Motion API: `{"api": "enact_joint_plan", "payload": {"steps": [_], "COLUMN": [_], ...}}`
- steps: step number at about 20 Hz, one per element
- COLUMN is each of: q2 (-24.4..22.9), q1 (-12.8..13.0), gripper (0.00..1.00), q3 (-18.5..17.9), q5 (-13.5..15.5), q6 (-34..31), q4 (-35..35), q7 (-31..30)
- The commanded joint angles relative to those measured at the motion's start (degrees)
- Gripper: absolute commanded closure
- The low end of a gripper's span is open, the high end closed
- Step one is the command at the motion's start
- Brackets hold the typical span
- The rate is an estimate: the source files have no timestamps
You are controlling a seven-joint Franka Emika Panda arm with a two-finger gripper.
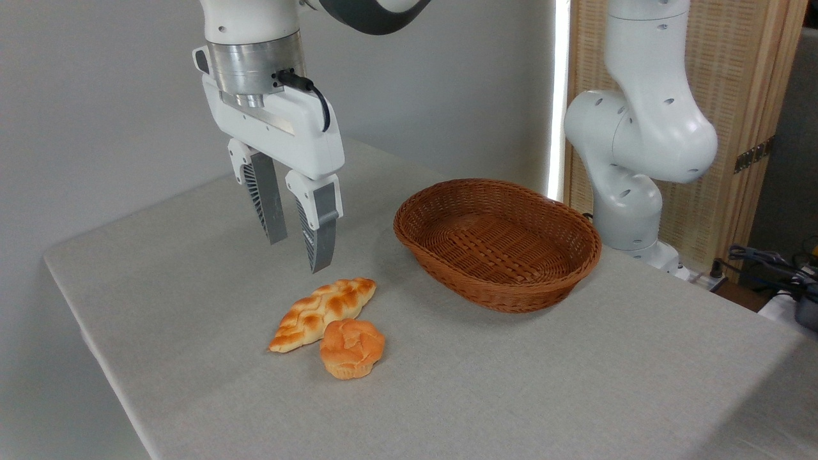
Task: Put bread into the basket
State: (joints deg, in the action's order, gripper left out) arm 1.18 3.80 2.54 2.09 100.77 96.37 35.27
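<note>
The bread (352, 348), a small round orange-golden bun with a swirled top, lies on the grey tablecloth near the front, touching a long braided loaf (323, 313) to its upper left. The oval brown wicker basket (498, 281) stands to the right with nothing inside. My gripper (299, 254) hangs open above the table, up and to the left of the bun and just behind the braided loaf, with nothing between its fingers.
The arm's white base (629, 147) rises behind the basket at the right. A wooden slatted screen (735, 128) stands behind it, with cables (773, 265) at the far right. The table's left edge (96, 345) runs diagonally near the loaf.
</note>
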Motion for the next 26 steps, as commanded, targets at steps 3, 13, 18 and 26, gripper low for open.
{"api": "enact_joint_plan", "payload": {"steps": [3,13,18,26], "q2": [-0.1,-0.1,-0.1,0.0], "q1": [0.0,0.0,0.0,0.0], "gripper": [0.00,0.00,0.00,0.00], "q3": [0.3,0.3,0.3,0.3], "q5": [0.0,0.0,0.0,0.0], "q6": [-1.5,-2.5,-2.5,-2.4], "q4": [-0.6,-0.7,-0.7,-0.7], "q7": [-0.7,-0.5,-0.5,-0.5]}}
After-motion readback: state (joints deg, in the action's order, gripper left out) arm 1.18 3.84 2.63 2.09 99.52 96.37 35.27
